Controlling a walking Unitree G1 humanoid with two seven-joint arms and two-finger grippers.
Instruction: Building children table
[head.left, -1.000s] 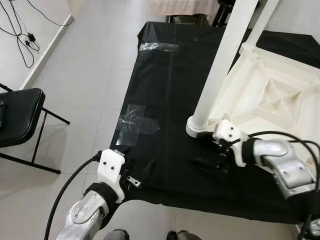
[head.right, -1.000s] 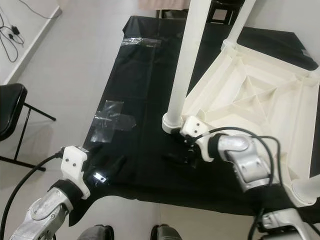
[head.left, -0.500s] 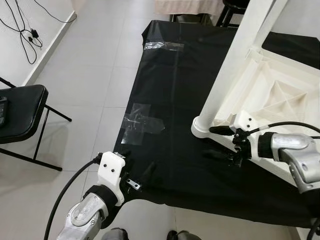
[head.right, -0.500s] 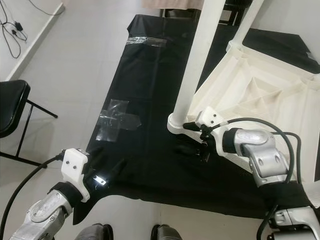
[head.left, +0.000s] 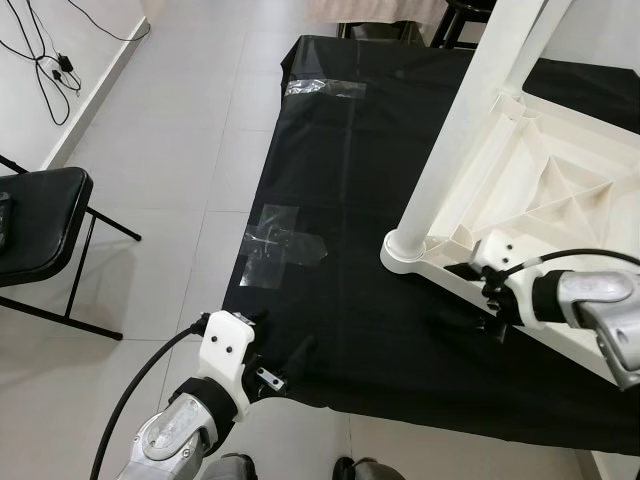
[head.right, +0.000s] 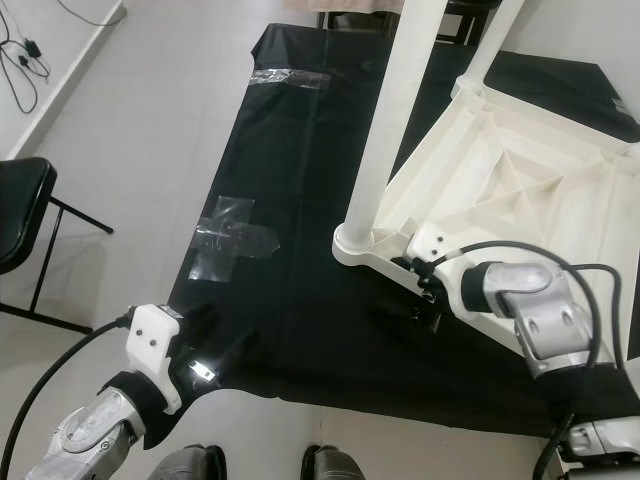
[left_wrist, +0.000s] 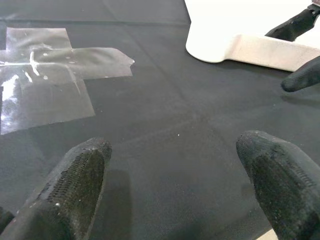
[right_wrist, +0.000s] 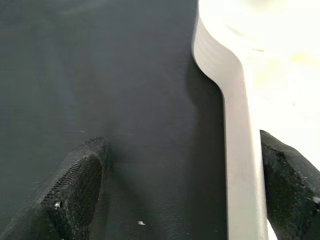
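- A raised work surface above the grey floor tiles (head.left: 180, 150) carries a black sheet (head.left: 340, 200) spread flat, with clear tape (head.left: 280, 245) crossed on its left part and another strip (head.left: 325, 88) near the far edge.
- On the sheet's right side lies a white table (head.left: 540, 190), upside down, its ribbed underside facing up.
- One white leg (head.left: 460, 130) stands upright in the near-left corner socket; a second leg (head.right: 490, 40) rises at the far corner.
- Right gripper (head.left: 468, 297) is at the table's near edge, just right of the leg's base. Its fingers (right_wrist: 75, 185) are spread, one on each side of the white rim (right_wrist: 235, 150); the wrist view does not show whether they touch it.
- Left gripper (head.left: 280, 360) hovers low over the sheet's near-left corner, well apart from the table, its fingers (left_wrist: 70, 195) spread with nothing between them.
- A black folding chair (head.left: 40, 225) stands on the tiles at the left, and cables (head.left: 45, 60) lie by the wall.
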